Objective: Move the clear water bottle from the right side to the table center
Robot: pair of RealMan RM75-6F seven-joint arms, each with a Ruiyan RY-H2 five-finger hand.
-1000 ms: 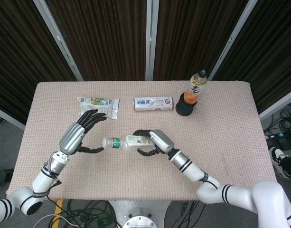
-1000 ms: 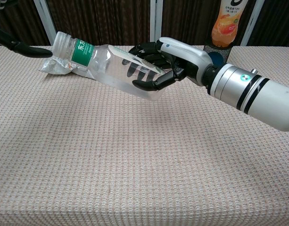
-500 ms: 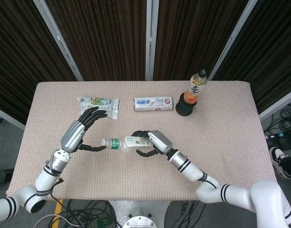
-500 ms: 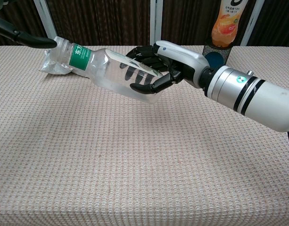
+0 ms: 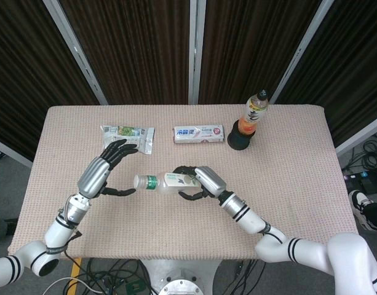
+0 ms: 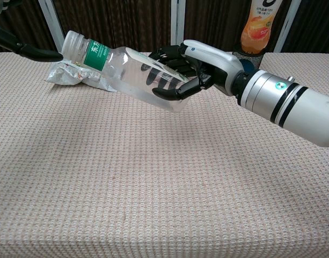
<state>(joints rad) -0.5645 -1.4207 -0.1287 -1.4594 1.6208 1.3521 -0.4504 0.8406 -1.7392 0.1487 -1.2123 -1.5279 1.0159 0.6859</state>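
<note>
1. While the right hand (image 5: 200, 182) grips the bottle (image 5: 163, 182) by its lower body, fingers curled round it, the bottle hangs clear of the table (image 5: 286, 184) near its middle, lying almost level with its cap toward the robot's left.
2. In the chest view the bottle (image 6: 126, 72) sits higher than half a second ago and its cap end has tipped back up; the head view shows it nudged slightly right again. Over the last second it has dipped and risen without touching the cloth, so I judge the carry is done and only the set-down remains.
3. The left hand (image 5: 105, 169) waits just beside the cap, fingers spread and holding nothing. Its thumb tip was at the cap half a second ago; now a small gap shows, so a handover looks less likely than a plain lowering by the right hand.
4. Behind the left hand lies a snack packet (image 5: 128, 135), and the bottle's neck overlaps it in the chest view.
5. Further back a toothpaste box (image 5: 198, 134) lies flat.
6. At the far right an orange drink (image 5: 255, 114) stands in a dark holder (image 5: 240, 140), well apart from the action.
</note>
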